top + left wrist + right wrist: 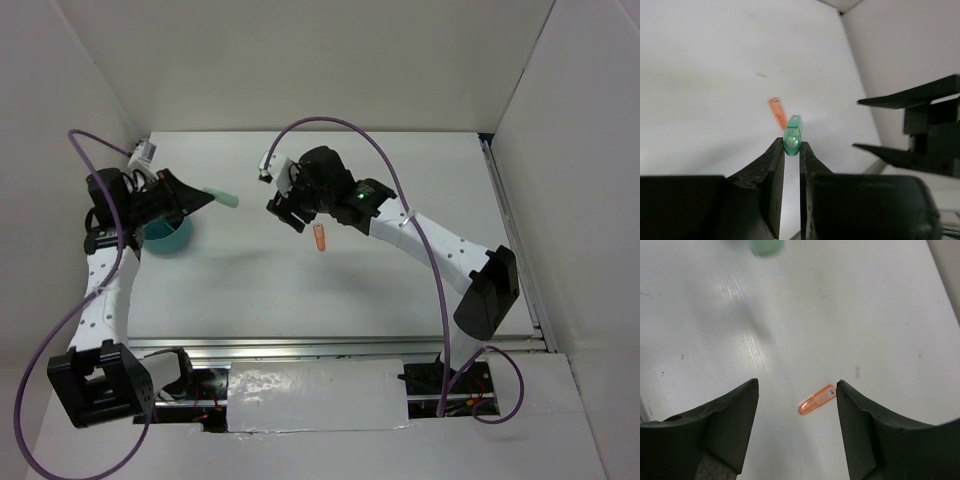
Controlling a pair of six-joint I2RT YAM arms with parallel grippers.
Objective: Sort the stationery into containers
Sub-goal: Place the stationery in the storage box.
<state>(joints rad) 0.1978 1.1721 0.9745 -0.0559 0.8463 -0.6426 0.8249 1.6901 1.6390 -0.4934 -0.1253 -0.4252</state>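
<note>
A short green highlighter (792,135) is pinched at its near end between the fingertips of my left gripper (791,145), which is shut on it. In the top view the green highlighter (222,198) sticks out to the right of the left gripper (203,196), just above and right of the round teal container (170,238). A stubby orange highlighter (816,399) lies flat on the white table. My right gripper (797,382) hangs above it, open, with nothing between its fingers. From above, the orange highlighter (320,239) sits just below and right of the right gripper (290,214).
White walls (560,90) close in the table at the back and both sides. A purple cable (380,160) loops over the right arm and another hangs by the left arm. The right gripper's black fingers (912,100) show at the right of the left wrist view.
</note>
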